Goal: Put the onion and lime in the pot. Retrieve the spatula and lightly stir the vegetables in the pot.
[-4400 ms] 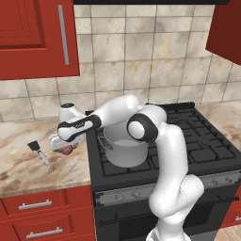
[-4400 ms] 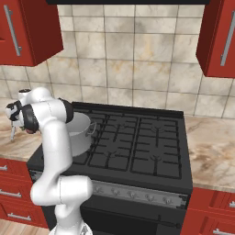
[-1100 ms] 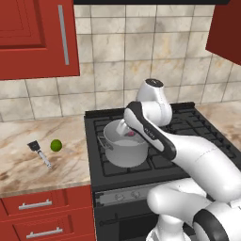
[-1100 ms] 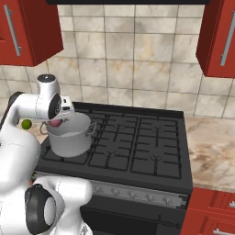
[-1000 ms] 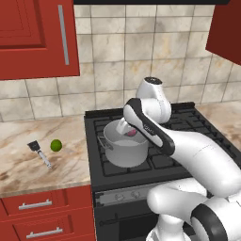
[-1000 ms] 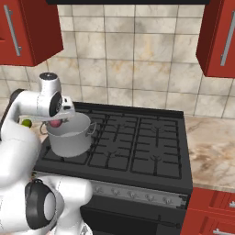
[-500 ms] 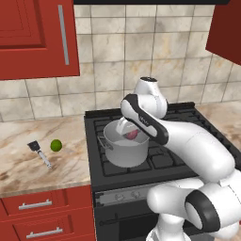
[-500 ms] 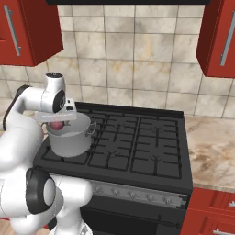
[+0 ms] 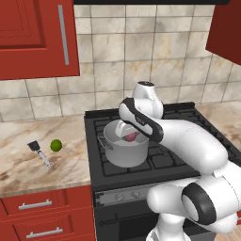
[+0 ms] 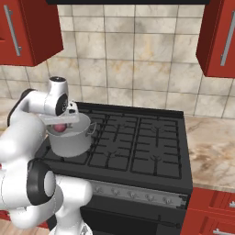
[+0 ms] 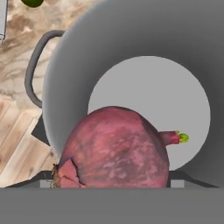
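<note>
My gripper (image 9: 130, 133) hangs over the grey steel pot (image 9: 123, 154) on the stove's front left burner, shut on the reddish-purple onion (image 9: 131, 137). The onion sits at the pot's mouth, just inside the rim. In the hand view the onion (image 11: 116, 153) fills the space between my fingertips, and the pot's pale floor (image 11: 175, 96) lies below it. From the right base view the onion (image 10: 59, 127) shows above the pot (image 10: 69, 143). The green lime (image 9: 56, 145) lies on the counter left of the stove, beside the black-bladed spatula (image 9: 38, 151).
The black stove (image 9: 169, 155) carries several bare burners to the right of the pot. The marble counter (image 9: 23, 164) runs left of the stove, with red drawers below and red cabinets (image 9: 33, 37) above. A tiled wall stands behind.
The hand, still gripping the onion, has sunk a little over the pot's mouth and the arm has swung slightly. Lime and spatula lie where they were.
</note>
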Tool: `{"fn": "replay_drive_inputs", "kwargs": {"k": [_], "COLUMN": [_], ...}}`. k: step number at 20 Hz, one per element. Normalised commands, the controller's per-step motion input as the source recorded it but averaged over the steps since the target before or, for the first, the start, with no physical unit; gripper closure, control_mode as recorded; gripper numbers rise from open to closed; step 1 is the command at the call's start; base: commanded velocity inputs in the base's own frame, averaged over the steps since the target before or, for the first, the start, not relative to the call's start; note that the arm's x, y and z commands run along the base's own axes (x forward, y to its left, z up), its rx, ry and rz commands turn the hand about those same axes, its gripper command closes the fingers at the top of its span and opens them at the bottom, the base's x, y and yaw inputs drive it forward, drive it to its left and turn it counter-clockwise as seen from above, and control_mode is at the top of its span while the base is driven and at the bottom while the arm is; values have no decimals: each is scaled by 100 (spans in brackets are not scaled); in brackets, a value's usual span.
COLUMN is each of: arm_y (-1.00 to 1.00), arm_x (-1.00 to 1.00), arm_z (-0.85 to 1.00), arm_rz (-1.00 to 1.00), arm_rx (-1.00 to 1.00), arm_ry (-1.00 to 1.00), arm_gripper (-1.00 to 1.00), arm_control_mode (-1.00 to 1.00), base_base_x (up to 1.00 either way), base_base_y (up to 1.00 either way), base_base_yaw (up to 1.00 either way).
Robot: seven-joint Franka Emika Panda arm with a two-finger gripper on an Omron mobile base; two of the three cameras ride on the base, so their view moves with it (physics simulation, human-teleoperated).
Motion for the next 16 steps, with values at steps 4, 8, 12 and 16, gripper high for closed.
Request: {"fn": "replay_drive_inputs", "kwargs": {"k": [4, 8, 12, 16], "arm_y": [0, 0, 0, 0], "arm_x": [4, 4, 34, 35], "arm_z": [-28, -7, 0, -1], "arm_rz": [0, 0, 0, 0], "arm_rx": [-1, -3, -3, -2], "arm_ry": [7, 5, 6, 6], "arm_gripper": [100, 100, 100, 100], "arm_control_mode": [-100, -100, -100, -100], "base_base_x": [0, 0, 0, 0], "base_base_y": [0, 0, 0, 0], "base_base_yaw": [0, 0, 0, 0]}}
